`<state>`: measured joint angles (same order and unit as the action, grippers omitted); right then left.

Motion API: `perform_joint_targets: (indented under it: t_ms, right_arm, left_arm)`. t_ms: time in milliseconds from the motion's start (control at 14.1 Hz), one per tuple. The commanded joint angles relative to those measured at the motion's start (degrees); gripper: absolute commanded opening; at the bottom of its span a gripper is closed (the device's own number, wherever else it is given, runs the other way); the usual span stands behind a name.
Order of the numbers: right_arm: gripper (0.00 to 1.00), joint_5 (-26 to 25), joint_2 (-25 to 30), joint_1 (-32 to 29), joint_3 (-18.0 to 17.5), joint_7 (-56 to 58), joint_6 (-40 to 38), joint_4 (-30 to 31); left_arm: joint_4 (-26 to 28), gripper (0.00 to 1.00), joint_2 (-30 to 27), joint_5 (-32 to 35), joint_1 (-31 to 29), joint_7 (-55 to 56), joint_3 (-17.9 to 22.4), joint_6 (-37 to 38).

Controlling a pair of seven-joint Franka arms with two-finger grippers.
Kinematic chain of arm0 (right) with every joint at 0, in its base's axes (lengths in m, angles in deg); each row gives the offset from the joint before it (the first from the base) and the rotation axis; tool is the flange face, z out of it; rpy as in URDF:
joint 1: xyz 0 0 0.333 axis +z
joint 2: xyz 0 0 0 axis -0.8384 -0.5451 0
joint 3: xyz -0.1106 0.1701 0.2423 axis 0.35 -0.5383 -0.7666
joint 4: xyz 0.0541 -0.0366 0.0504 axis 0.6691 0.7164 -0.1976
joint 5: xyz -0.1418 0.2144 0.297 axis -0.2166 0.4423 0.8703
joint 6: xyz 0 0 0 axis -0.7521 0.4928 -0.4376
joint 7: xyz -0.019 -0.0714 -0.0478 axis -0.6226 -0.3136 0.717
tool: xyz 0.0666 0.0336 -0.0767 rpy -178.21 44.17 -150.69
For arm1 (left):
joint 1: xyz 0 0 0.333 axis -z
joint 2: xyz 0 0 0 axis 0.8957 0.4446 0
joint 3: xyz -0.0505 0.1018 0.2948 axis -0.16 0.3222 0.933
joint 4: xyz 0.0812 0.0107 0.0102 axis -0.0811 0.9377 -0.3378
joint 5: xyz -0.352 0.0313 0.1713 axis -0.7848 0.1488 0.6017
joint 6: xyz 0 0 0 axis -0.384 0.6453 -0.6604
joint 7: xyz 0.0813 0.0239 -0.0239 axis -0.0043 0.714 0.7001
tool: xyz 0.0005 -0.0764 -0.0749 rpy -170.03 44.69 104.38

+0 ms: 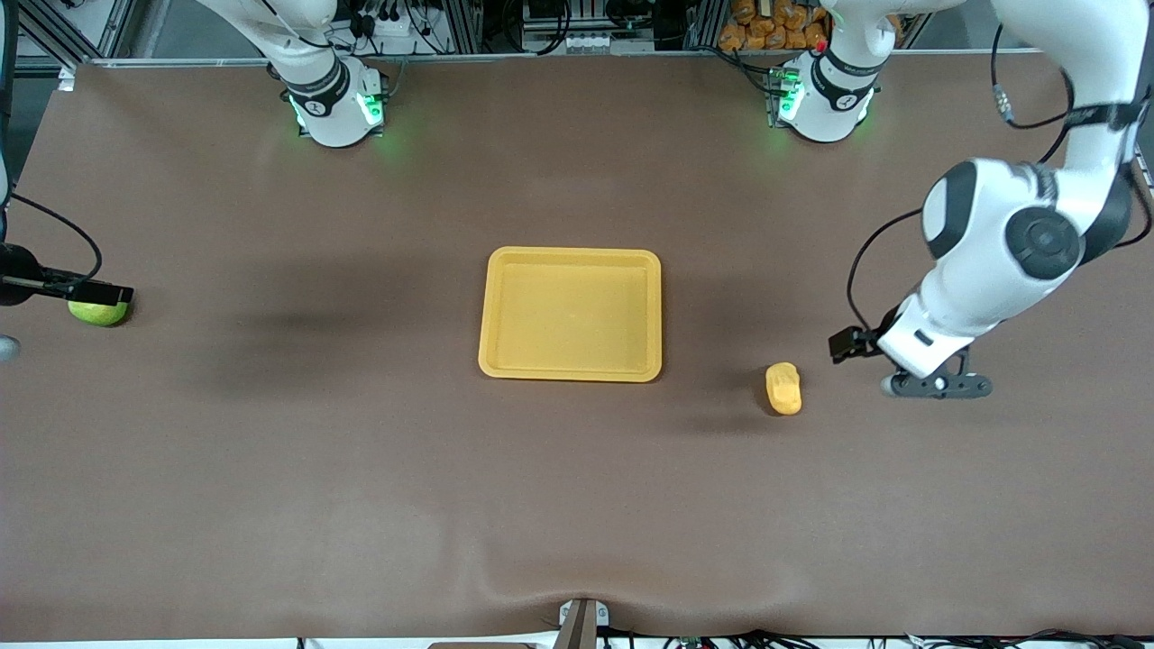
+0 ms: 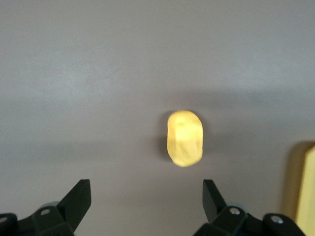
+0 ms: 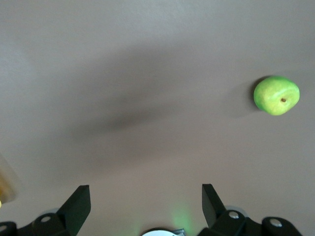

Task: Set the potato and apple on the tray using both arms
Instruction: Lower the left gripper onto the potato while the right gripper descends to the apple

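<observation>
The yellow-orange tray [image 1: 572, 371] lies mid-table with nothing in it. The oblong potato [image 1: 783, 388] [image 2: 185, 138] rests on the brown cloth toward the left arm's end, slightly nearer the front camera than the tray. My left gripper [image 1: 938, 386] [image 2: 145, 194] hovers beside the potato, open and holding nothing. The green apple [image 1: 99, 312] [image 3: 276, 95] sits at the right arm's end of the table. My right gripper [image 3: 146, 194] hangs open near it with nothing in it, and the apple lies off to one side of its fingers.
Both arm bases [image 1: 338, 104] [image 1: 825, 99] glow green along the table's back edge. Cables and orange items [image 1: 775, 22] lie off the table past that edge. Bare brown cloth surrounds the tray. A strip of the tray's rim [image 2: 307, 187] shows in the left wrist view.
</observation>
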<state>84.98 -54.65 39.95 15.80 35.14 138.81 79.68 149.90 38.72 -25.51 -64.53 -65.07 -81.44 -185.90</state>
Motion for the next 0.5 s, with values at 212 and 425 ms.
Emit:
perform_joint_targets:
  t_ms: [212,425]
  right_arm:
    - [1.0,-3.56,-2.78,-4.15,-0.87,4.96,0.49,-0.83]
    - [1.0,-3.56,-5.33,-7.67,-0.87,12.07,4.44,-0.65]
  left_arm:
    - [-1.99,1.0,7.49,5.2,4.08,9.45,-0.03,-6.14]
    - [-1.81,1.0,9.43,7.57,4.27,11.29,-0.03,-7.73]
